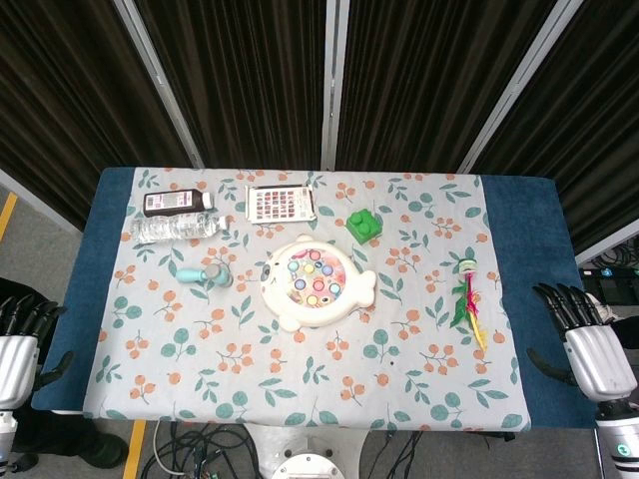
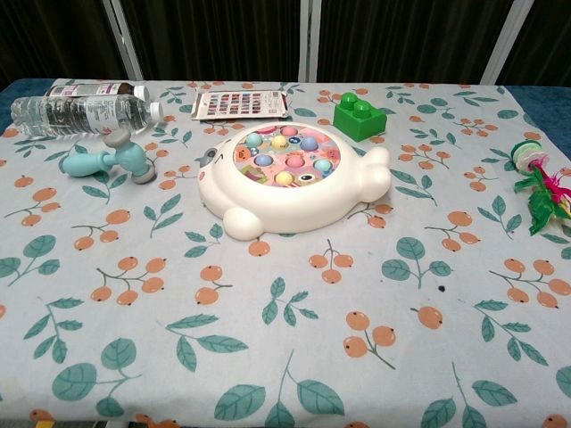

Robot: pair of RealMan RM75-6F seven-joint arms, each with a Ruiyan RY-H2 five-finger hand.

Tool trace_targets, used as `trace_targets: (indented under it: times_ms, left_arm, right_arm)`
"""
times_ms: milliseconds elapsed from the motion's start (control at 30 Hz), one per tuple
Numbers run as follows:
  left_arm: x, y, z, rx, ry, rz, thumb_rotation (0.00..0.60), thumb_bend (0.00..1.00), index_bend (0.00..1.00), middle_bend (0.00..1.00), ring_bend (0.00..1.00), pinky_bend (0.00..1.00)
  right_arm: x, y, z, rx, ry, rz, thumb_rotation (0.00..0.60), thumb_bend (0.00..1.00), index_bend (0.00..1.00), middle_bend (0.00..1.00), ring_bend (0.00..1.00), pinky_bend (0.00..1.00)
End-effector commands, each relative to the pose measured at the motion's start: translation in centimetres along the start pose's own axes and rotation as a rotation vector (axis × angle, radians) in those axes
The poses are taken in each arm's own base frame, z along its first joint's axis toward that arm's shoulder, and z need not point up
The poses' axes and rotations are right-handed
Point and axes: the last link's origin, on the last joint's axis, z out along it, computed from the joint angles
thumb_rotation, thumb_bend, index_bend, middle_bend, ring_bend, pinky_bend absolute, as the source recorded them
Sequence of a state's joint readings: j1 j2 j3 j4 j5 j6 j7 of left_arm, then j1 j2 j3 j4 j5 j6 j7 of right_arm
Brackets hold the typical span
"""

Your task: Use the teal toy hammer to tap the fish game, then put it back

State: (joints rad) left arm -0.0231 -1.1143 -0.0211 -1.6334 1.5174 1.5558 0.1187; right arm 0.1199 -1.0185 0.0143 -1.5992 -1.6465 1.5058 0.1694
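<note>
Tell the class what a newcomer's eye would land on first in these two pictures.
First, the white fish game with pastel buttons, mid-table. Just left of it lies the teal toy hammer, untouched. Behind it to the right sits a green block, and a bright feathered toy lies near the right edge.

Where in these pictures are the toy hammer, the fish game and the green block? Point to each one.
toy hammer (image 2: 114,159), chest view, on its handle near the head.
fish game (image 2: 290,174), chest view, on its pink top.
green block (image 1: 363,226), head view, on its studded top.

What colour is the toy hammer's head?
Grey ends on a teal toy hammer; clearest in the chest view.
</note>
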Motion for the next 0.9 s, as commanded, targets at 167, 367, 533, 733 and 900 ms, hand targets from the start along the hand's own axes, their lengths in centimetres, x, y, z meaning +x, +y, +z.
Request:
trace_targets:
  times_ms: [167, 367, 533, 733, 900]
  left_arm:
    - [-0.2, 0.1, 0.1, 0.007, -0.003, -0.003, 0.600, 0.25, 0.23, 0.19, 0.06, 0.04]
    - [0.4, 1.7, 2.2, -0.076, 0.025, -0.025, 0.600, 0.25, 0.23, 0.19, 0.06, 0.04]
    - [0.7, 4.6, 7.1, -0.202, -0.013, -0.088, 0.600, 0.24, 0.26, 0.20, 0.07, 0.04]
    - [-0.6, 8.5, 14.0, -0.283, -0.162, -0.192, 0.600, 0.24, 0.28, 0.22, 0.09, 0.05]
    - [-2.8, 10.5, 17.7, -0.283, -0.253, -0.170, 0.600, 0.25, 0.28, 0.22, 0.09, 0.06]
  right_arm:
    - [0.2, 0.0, -0.4, -0.003, 0.007, -0.002, 0.600, 0.18, 0.00, 0.09, 0.00, 0.00]
    - [0.6, 0.2, -0.8, -0.003, 0.027, -0.006, 0.600, 0.18, 0.00, 0.09, 0.00, 0.00]
    - [1.1, 0.1, -0.9, 0.010, 0.047, -0.018, 0.600, 0.18, 0.00, 0.09, 0.00, 0.00]
    - [1.5, -0.1, -0.8, 0.016, 0.056, -0.027, 0.600, 0.18, 0.00, 0.09, 0.00, 0.00]
    - [1.5, -0.3, -0.6, 0.011, 0.050, -0.035, 0.600, 0.18, 0.00, 0.09, 0.00, 0.00]
